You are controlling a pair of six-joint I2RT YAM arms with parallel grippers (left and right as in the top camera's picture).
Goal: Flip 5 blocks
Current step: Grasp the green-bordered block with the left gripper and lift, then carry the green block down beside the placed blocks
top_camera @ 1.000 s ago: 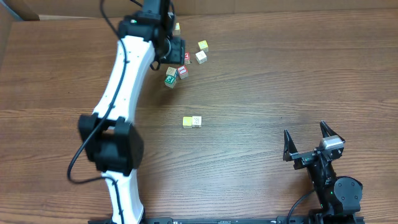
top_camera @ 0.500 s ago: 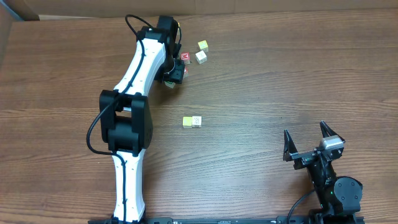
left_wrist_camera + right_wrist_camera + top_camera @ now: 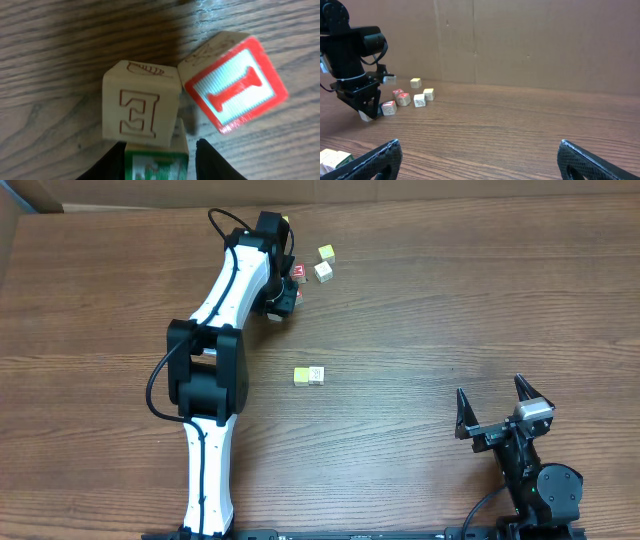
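In the left wrist view a green block (image 3: 156,162) sits between the black fingers of my left gripper (image 3: 161,145). The left finger touches it and a strip of table shows before the right finger (image 3: 216,161). Against the green block lies a cream block with an "E" (image 3: 140,107), and a red-framed "I" block (image 3: 235,85) lies to its right. Overhead, my left gripper (image 3: 280,302) hangs over this cluster and hides it. A yellow block (image 3: 326,253) and a pale block (image 3: 323,272) lie just to the right. My right gripper (image 3: 489,388) (image 3: 479,147) stands open and empty at the near right.
Two blocks (image 3: 309,376) lie side by side mid-table, also visible at the right wrist view's lower left as a pair of blocks (image 3: 332,159). A lone pale block (image 3: 416,82) sits behind the cluster near the cardboard wall (image 3: 520,40).
The left arm has swung its elbow inward and settled over the cluster, and its jaws have narrowed around the green block. The right arm has not moved.
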